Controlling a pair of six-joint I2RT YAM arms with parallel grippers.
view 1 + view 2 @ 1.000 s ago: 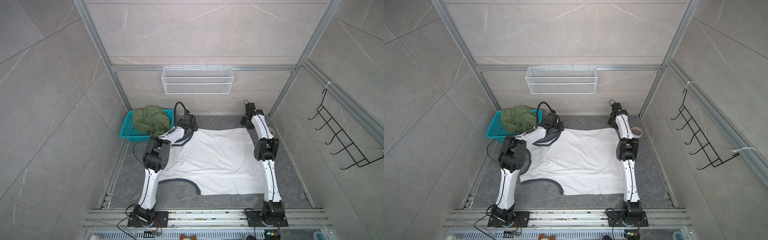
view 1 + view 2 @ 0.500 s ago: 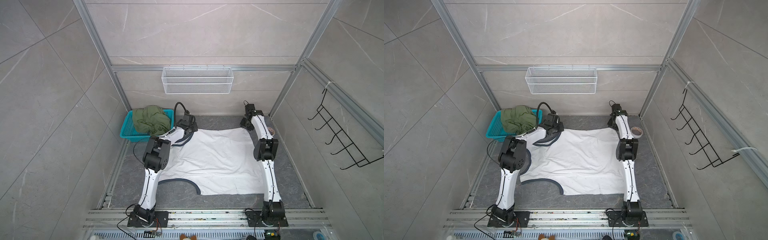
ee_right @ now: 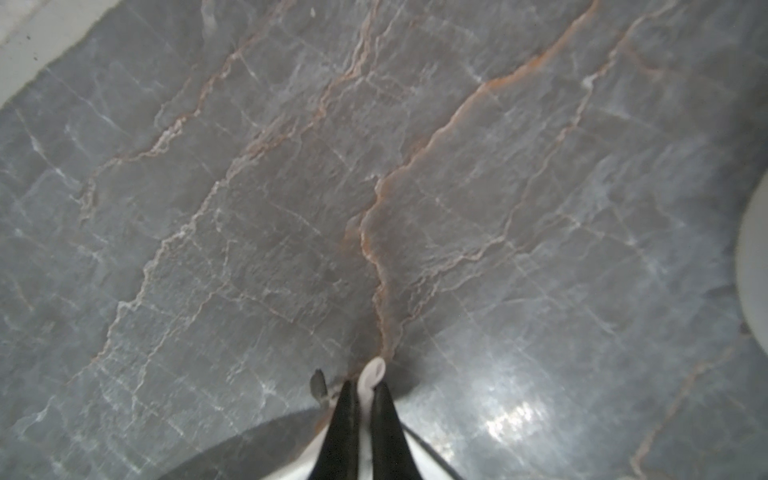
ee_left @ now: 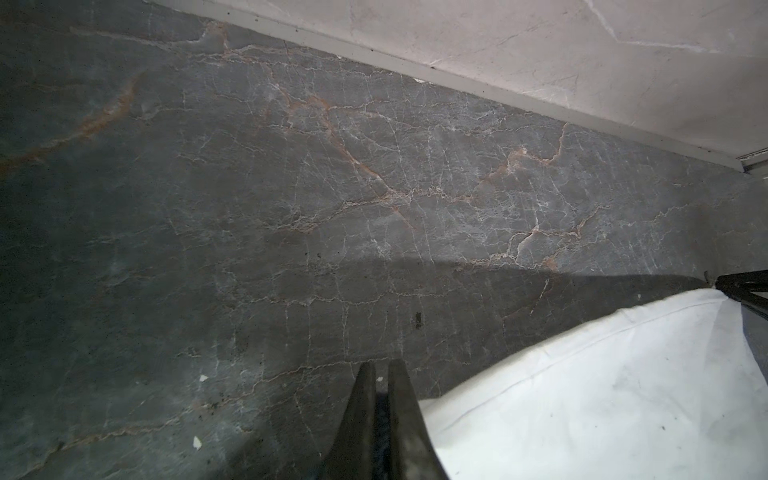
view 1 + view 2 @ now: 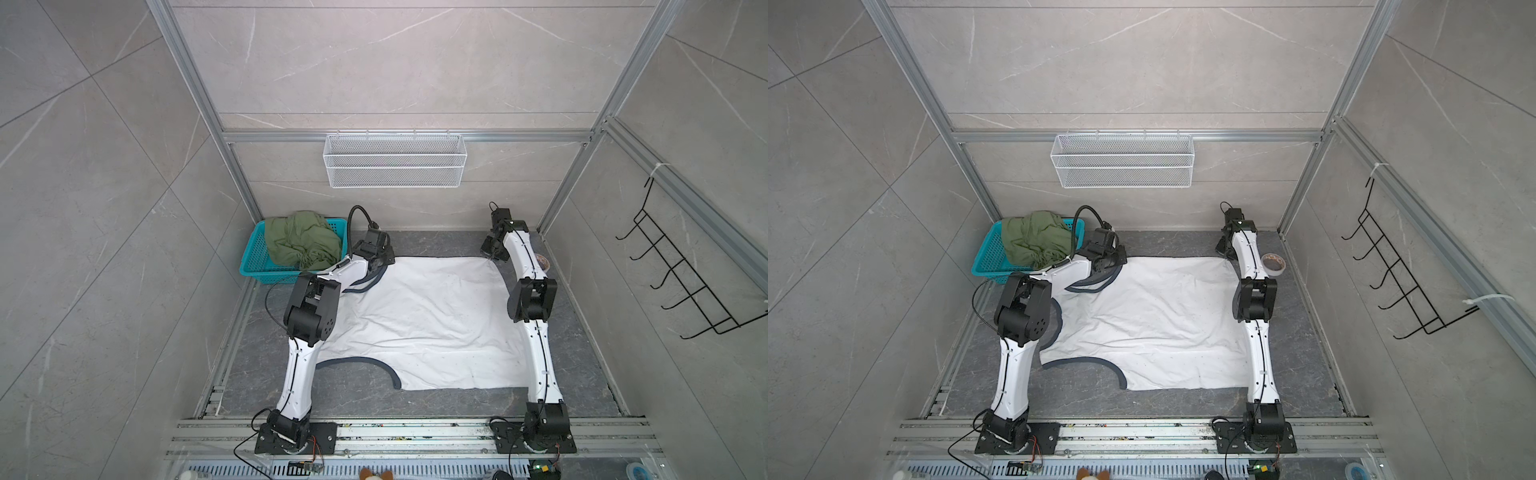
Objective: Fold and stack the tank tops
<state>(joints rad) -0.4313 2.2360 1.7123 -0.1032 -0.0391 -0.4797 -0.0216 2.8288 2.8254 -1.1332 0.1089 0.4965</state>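
The white tank top (image 5: 428,316) lies spread flat on the dark marbled tabletop (image 5: 415,401) in the middle of both top views, its dark trim (image 5: 395,378) curling along the lower-left edge. The left gripper (image 4: 380,370) is clamped at the garment's upper-left corner, and dark cloth seems caught between its closed fingers. The right gripper (image 3: 365,384) pinches the upper-right corner, with a lip of white cloth poking past its tips. The olive tank top (image 5: 299,243) sits bunched in a teal basket (image 5: 253,266) at upper left. A roll of tape (image 5: 1273,264) rests at the right.
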